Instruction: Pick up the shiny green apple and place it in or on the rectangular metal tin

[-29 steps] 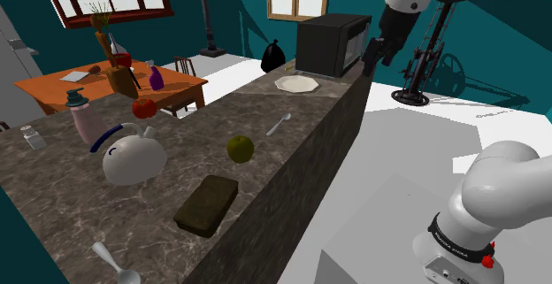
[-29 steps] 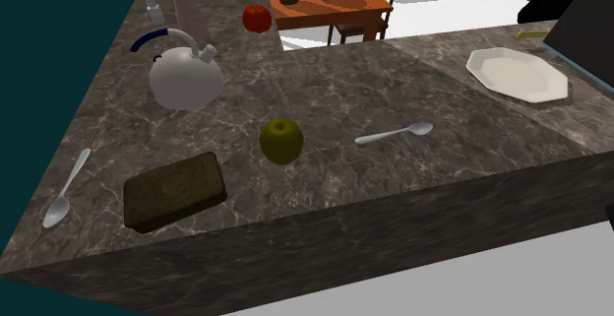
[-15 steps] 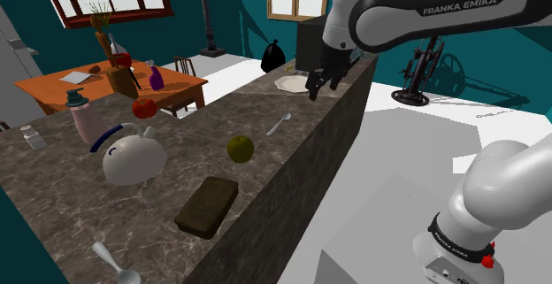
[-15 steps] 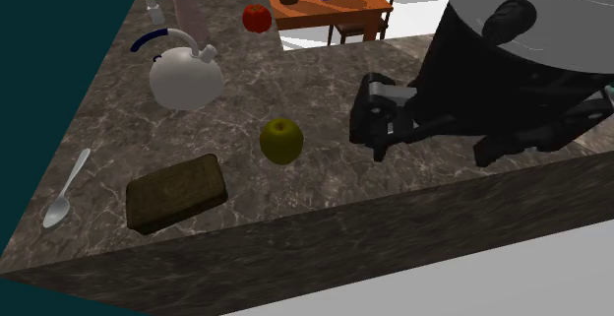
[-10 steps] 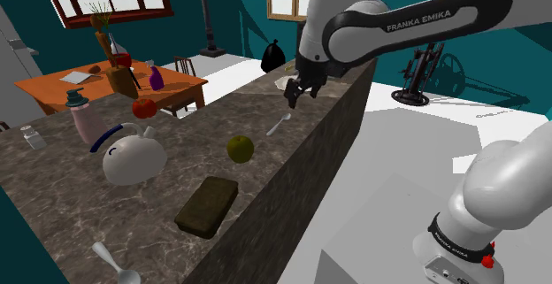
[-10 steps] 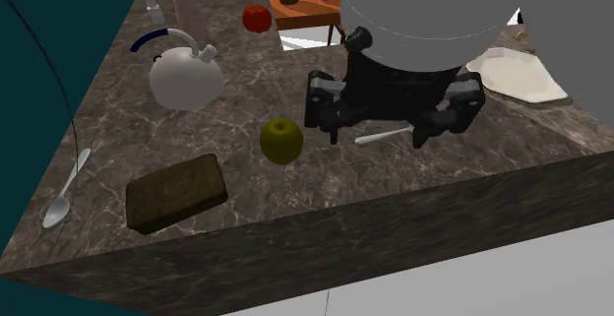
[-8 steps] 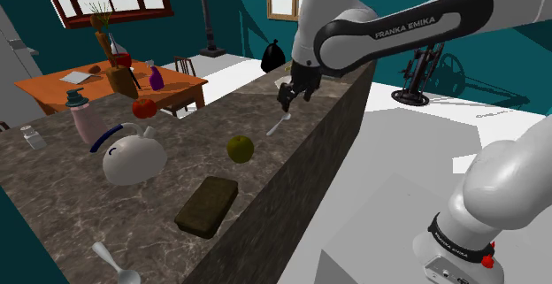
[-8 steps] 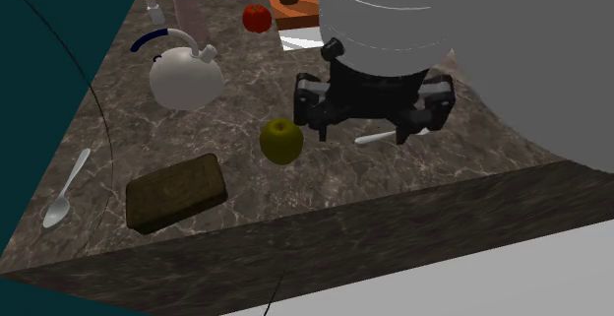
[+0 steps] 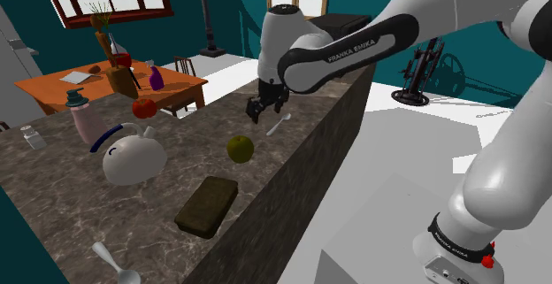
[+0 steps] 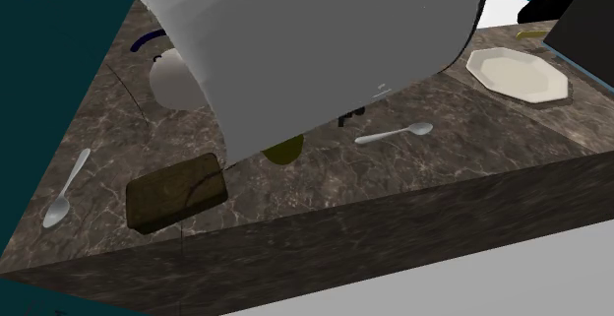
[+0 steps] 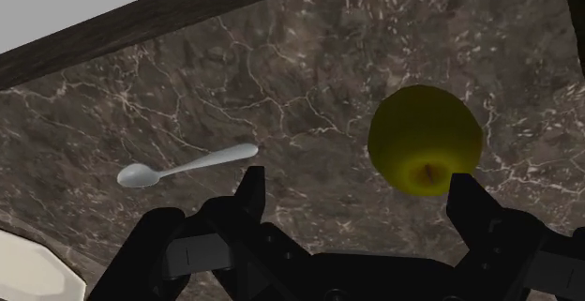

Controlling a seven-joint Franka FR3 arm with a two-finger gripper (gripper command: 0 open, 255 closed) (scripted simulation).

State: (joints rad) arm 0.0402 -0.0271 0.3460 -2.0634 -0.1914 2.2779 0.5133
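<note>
Overhead, the spread gripper (image 11: 357, 188) hovers near the yellow-green apple (image 11: 424, 138).

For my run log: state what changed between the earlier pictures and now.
The arm swung leftward in the shoulder view, from the far end of the counter toward its middle. Its tool now hangs open just beyond the green apple, near the spoon; nothing was grasped or released. Apple, dark rectangular tin, kettle and plate stayed put.
</note>
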